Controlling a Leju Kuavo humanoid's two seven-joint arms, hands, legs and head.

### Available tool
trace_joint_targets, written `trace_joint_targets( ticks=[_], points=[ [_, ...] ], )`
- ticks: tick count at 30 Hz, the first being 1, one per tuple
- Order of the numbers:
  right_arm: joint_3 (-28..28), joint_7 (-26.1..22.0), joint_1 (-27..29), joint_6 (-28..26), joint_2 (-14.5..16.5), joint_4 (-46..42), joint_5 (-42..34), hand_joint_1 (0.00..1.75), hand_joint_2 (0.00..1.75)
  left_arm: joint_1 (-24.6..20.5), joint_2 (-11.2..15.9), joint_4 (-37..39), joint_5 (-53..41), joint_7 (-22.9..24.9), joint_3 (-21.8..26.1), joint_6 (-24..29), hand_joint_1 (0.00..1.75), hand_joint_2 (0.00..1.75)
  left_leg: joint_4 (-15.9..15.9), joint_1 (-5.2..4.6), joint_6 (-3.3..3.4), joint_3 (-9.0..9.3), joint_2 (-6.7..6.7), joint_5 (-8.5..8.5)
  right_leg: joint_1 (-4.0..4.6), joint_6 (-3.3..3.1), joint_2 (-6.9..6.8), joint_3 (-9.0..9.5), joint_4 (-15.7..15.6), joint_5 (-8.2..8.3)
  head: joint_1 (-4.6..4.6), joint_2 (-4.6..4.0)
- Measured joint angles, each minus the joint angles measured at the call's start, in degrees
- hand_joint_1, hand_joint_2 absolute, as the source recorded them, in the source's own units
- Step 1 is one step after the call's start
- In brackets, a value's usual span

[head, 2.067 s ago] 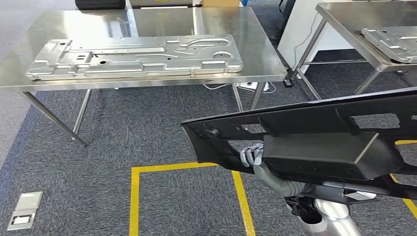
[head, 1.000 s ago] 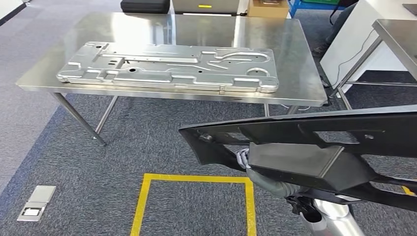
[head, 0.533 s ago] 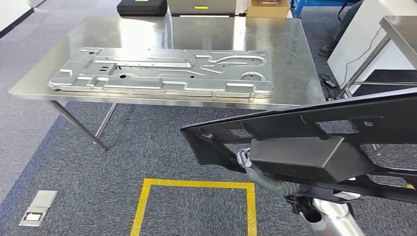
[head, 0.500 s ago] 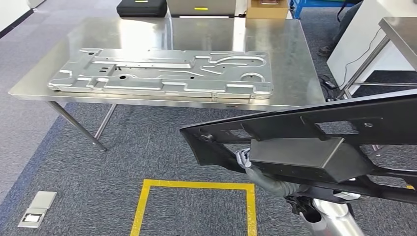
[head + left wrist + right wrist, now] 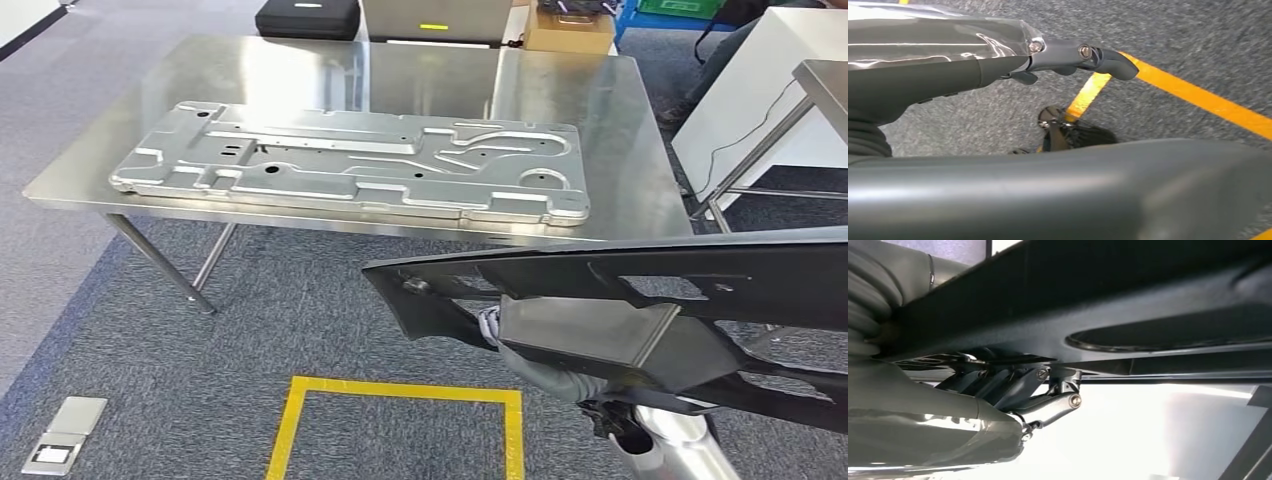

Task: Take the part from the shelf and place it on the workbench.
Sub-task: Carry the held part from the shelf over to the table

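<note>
We see a stamped metal panel (image 5: pixel 350 160) lying flat on the near half of a steel table. Beyond its far edge sit a black case (image 5: pixel 308 17) and a cardboard box (image 5: pixel 570 30). Yellow floor tape (image 5: pixel 400 392) and a floor socket plate (image 5: pixel 62 434) mark the grey carpet.

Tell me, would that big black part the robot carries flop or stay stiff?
Probably stiff: the black part spans wide without sag. Likely light for its size, being thin-walled with cut-outs. Its length could make it apt to tilt.
</note>
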Motion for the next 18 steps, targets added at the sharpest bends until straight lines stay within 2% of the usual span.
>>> trace_joint_targets(
  ticks=[1,2,3,5,8,9,10,12,13,14,15,16,17,18],
  points=[
    [0.05,0.0,0.03,0.01,-0.04,0.03,0.0,1.75,1.75,0.01,-0.01,0.0,0.0,0.0,-0.01,0.0,0.0,1.75,-0.02,0.05,-0.25,0.87,-0.02,-0.63,0.02,-0.05,0.02,0.84,-3.18,2.75,0.01,0.0],
    [0.11,0.0,0.04,0.03,-0.07,0.1,0.0,1.75,1.75,-0.03,-0.01,0.0,-0.01,-0.01,-0.01,0.01,0.0,1.75,0.01,0.01,-0.52,1.48,-0.03,-1.17,0.12,-0.2,0.12,1.63,-5.92,4.8,0.0,-0.01],
    [0.17,0.01,0.03,0.06,-0.09,0.15,-0.01,1.75,1.75,-0.12,-0.02,0.0,-0.02,0.01,-0.02,0.01,0.0,1.75,0.06,-0.01,-0.8,1.78,-0.06,-1.57,0.22,-0.49,0.19,2.4,-8.13,5.64,0.03,0.0],
    [0.26,0.03,0.05,0.12,-0.12,0.24,-0.04,1.75,1.75,-0.29,-0.02,0.0,-0.07,0.05,-0.03,0.02,0.0,1.75,0.01,-0.09,-1.29,1.62,-0.05,-1.92,0.47,-1.23,0.41,2.82,-9.64,4.92,0.09,0.0],
    [0.29,0.03,0.02,0.16,-0.13,0.19,-0.09,1.75,1.75,-0.46,-0.06,0.0,-0.34,0.09,-0.08,0.01,0.0,1.75,0.67,-0.06,-2.01,1.51,0.04,-2.69,0.15,-2.3,0.39,3.65,-10.65,3.96,0.07,0.0],
    [0.31,0.03,-0.05,0.19,-0.12,0.17,-0.1,1.75,1.75,-0.53,-0.07,0.0,-0.42,0.08,-0.09,0.0,0.0,1.75,2.56,0.0,-2.34,0.66,0.06,-3.51,-0.02,-2.62,0.26,4.11,-10.85,3.72,0.0,0.0],
    [0.32,0.02,-0.11,0.23,-0.12,0.17,-0.11,1.75,1.75,-0.57,-0.07,0.0,-0.46,0.07,-0.1,0.01,0.0,1.75,5.72,0.1,-2.64,-1.07,0.08,-4.67,-0.12,-2.87,0.12,4.55,-10.96,3.42,-0.04,0.0],
    [0.33,0.02,-0.15,0.28,-0.12,0.2,-0.11,1.75,1.75,-0.51,-0.05,0.0,-0.52,0.07,-0.1,0.01,0.0,1.75,13.63,0.25,-3.07,-6.13,0.08,-6.77,-0.14,-3.09,-0.04,5.31,-10.98,2.68,-0.12,0.0],
    [0.33,0.02,-0.1,0.31,-0.13,0.22,-0.12,1.75,1.75,-0.41,-0.04,0.0,-0.54,0.08,-0.1,0.02,0.0,1.75,16.21,0.28,-3.16,-8.22,0.09,-6.76,-0.14,-3.09,-0.03,5.81,-10.98,2.28,-0.11,0.0],
    [0.33,0.02,-0.06,0.33,-0.13,0.25,-0.13,1.75,1.75,-0.29,-0.04,0.0,-0.56,0.08,-0.1,0.01,0.0,1.75,16.82,0.29,-3.14,-9.4,0.09,-5.59,-0.15,-3.06,-0.01,6.42,-10.97,1.83,-0.12,0.0],
    [0.33,0.02,-0.05,0.35,-0.13,0.26,-0.14,1.75,1.75,-0.2,-0.04,0.0,-0.59,0.09,-0.11,-0.02,0.0,1.75,15.22,0.28,-3.02,-9.55,0.1,-3.26,-0.15,-2.99,0.02,7.18,-10.98,1.33,-0.12,0.0],
    [0.33,0.02,-0.08,0.37,-0.13,0.27,-0.15,1.75,1.75,-0.16,-0.04,0.0,-0.65,0.09,-0.12,-0.05,0.0,1.75,11.92,0.26,-2.81,-8.92,0.11,-0.23,-0.15,-2.87,0.04,8.01,-10.98,0.77,-0.12,0.0],
    [0.33,0.03,-0.13,0.38,-0.13,0.3,-0.16,1.75,1.75,-0.13,-0.04,0.0,-0.73,0.09,-0.12,-0.09,0.0,1.75,8.97,0.17,-2.53,-8.11,0.14,2.12,-0.14,-2.67,0.04,8.69,-11.06,0.25,-0.13,0.0],
    [0.33,0.04,-0.21,0.38,-0.13,0.33,-0.18,1.75,1.75,-0.11,-0.04,0.0,-0.8,0.08,-0.13,-0.13,0.0,1.75,6.43,-0.02,-2.22,-7.31,0.16,3.69,-0.09,-2.39,0.11,9.15,-11.11,-0.18,-0.14,0.0]
  ],
)
